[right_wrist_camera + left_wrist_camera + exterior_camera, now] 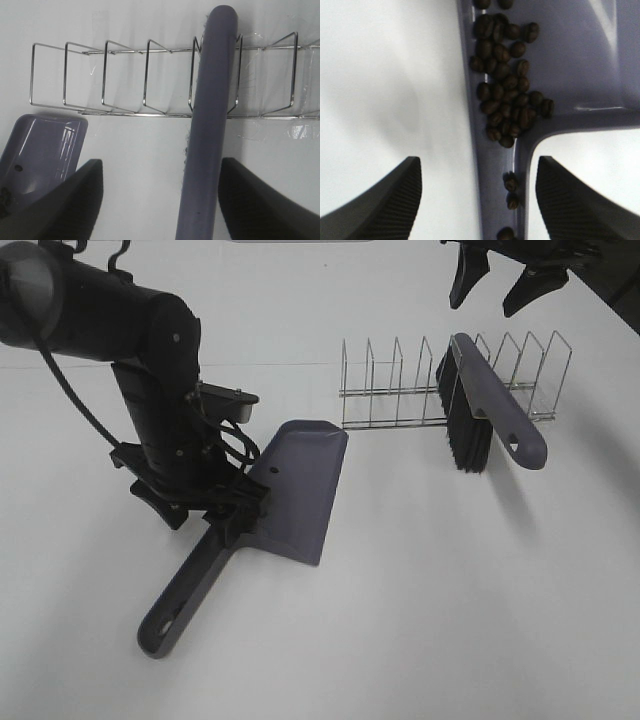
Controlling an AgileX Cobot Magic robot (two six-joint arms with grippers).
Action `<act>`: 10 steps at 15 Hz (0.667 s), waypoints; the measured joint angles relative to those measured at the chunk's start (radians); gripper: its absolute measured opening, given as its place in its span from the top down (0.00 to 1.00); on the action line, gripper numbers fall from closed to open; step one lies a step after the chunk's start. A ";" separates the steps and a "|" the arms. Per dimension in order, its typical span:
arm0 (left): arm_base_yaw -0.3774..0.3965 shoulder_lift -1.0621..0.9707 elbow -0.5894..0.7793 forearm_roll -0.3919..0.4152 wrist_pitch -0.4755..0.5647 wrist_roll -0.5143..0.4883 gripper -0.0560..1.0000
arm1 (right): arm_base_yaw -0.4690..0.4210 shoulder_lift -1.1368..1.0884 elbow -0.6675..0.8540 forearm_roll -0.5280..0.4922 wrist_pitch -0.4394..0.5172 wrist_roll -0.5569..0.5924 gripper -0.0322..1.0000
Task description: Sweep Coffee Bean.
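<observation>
Since the coffee beans [507,95] already lie in the dustpan [300,490] between my left gripper's [477,200] spread fingers and my right gripper [160,200] hangs open over the racked brush [495,410], sweeping looks done to me.

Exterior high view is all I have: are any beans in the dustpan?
Observer: Yes. The left wrist view shows the beans heaped in the dustpan where the pan meets its handle, and a few lie along the handle.
Operator: Is the left gripper clamped on that handle?
Observer: No. The left gripper is open, a finger on each side of the handle and clear of it.
Operator: And the right gripper, near the brush?
Observer: The right gripper is open, above the brush handle, which leans on the wire rack.
</observation>
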 joint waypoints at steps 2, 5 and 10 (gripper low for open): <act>0.015 -0.020 -0.054 -0.012 0.066 0.022 0.40 | 0.000 -0.027 0.008 -0.007 -0.001 0.000 0.42; 0.073 -0.044 -0.147 -0.051 0.161 0.043 0.40 | 0.000 -0.106 0.089 -0.045 -0.002 0.000 0.42; 0.330 -0.120 -0.215 -0.035 0.237 0.080 0.40 | 0.000 -0.314 0.432 -0.055 -0.003 -0.002 0.42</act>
